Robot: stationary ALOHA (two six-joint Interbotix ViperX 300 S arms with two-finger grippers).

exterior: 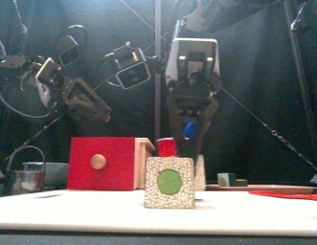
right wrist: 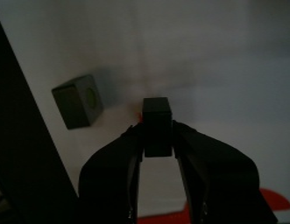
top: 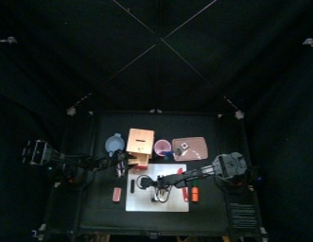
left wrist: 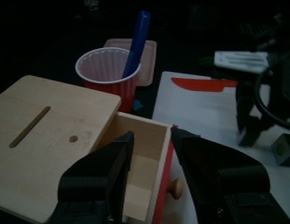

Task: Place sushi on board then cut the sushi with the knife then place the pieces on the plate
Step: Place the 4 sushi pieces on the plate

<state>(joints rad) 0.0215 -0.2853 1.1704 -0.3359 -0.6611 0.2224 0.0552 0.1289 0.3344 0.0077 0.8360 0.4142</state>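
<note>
A white cutting board (top: 165,203) lies at the table's front. My right gripper (top: 142,181) reaches over it from the right and is shut on a small dark sushi piece (right wrist: 157,122), held just above the board (right wrist: 217,70). Another dark green piece (right wrist: 79,98) lies on the board beside it. In the front view one sushi piece (exterior: 169,182) stands upright, with the right gripper (exterior: 189,124) behind and above it. A red knife (left wrist: 203,85) lies on the board. The pink plate (top: 188,146) sits at the back right. My left gripper (left wrist: 155,144) hangs open over the wooden box.
The wooden box (top: 137,142) with its red drawer front (exterior: 103,163) stands behind the board. A red cup (left wrist: 109,66) holding a blue knife (left wrist: 141,39) is beside it. A blue-grey bowl (top: 114,144) sits at the back left.
</note>
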